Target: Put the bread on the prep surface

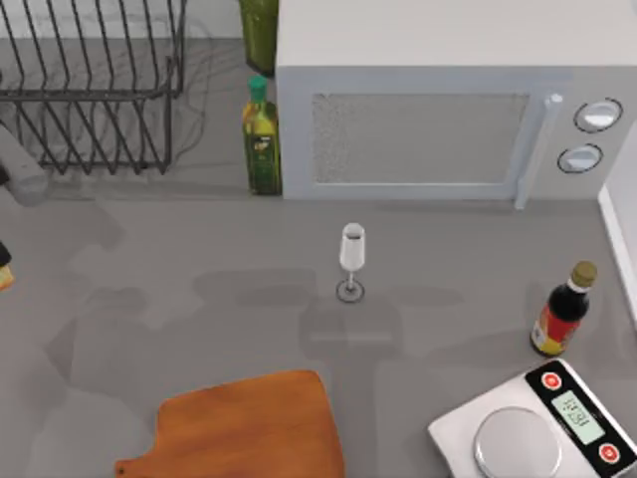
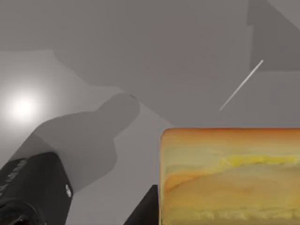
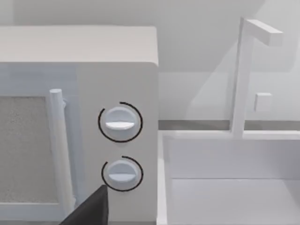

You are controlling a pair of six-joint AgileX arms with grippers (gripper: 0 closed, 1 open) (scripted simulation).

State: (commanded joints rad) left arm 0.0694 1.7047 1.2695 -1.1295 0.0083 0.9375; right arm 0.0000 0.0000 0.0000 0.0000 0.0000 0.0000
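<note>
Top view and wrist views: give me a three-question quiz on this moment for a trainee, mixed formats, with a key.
1. True or false: the bread already lies on the cutting board.
2. Multiple choice: what stands upright on the table in front of the microwave? A) a mug B) a wine glass C) a bowl
3. Fill in: the dark sauce bottle stands just behind the white ____ at the table's right side.

Key: 1 false, since the board's visible surface is bare and the bread sits close before the left wrist camera, above the grey table. 2 B. 3 scale.
</note>
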